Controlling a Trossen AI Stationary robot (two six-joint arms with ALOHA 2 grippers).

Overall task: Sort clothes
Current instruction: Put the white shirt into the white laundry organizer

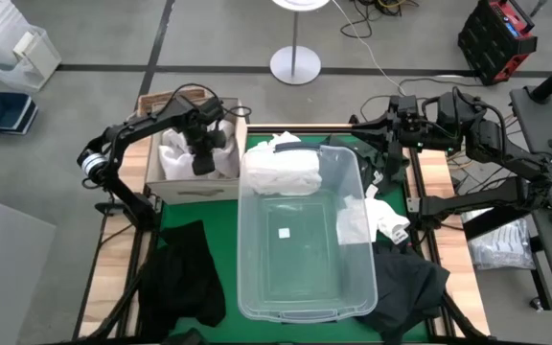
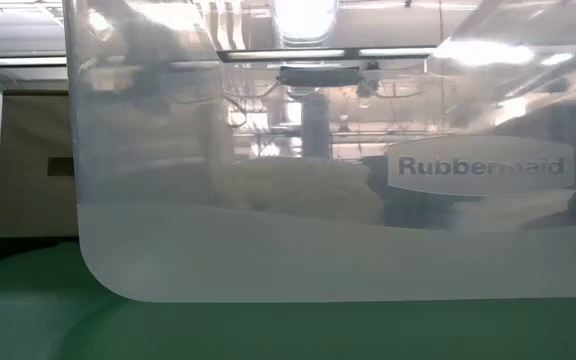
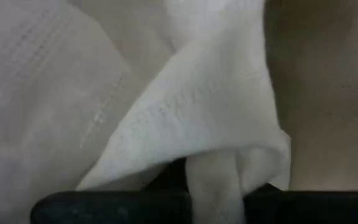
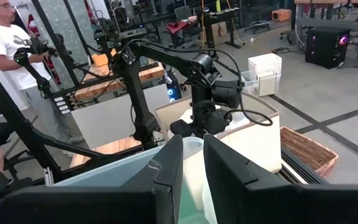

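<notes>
Left gripper: hanging over the box, fingers closed tight, pinching white cloth lying inside. Right gripper: waiting at the far right of the table, fingers standing slightly parted, gripping nothing. White clothes: lying beyond the tub's far rim. Dark clothes: lying on the green mat at both sides of the tub.
</notes>
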